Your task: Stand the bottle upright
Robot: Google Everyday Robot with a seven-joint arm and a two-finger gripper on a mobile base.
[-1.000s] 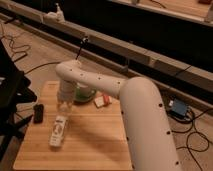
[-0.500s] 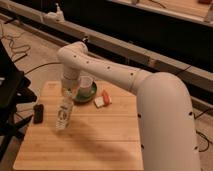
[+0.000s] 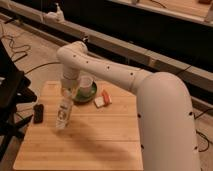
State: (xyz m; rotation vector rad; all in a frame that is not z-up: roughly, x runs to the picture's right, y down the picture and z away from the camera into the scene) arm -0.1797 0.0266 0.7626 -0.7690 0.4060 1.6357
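The bottle (image 3: 63,114), slim and pale with a whitish label, hangs steeply tilted over the left part of the wooden table (image 3: 100,142). Its upper end is at my gripper and its lower end is close to the tabletop. I cannot tell whether that end touches the wood. My gripper (image 3: 67,94) is shut on the bottle's upper end, just left of the green bowl. The white arm reaches it from the lower right, arching over the table.
A white cup (image 3: 85,82) stands in a green bowl (image 3: 90,95) right of the gripper. A small red-and-white object (image 3: 103,99) lies beside the bowl. A small black flat object (image 3: 38,113) sits near the table's left edge. A black chair (image 3: 10,95) stands further left.
The bottle lay flat on the table a second ago. The gripper has since raised its top end, swinging it from lying to steeply tilted, and the arm has moved up and back.
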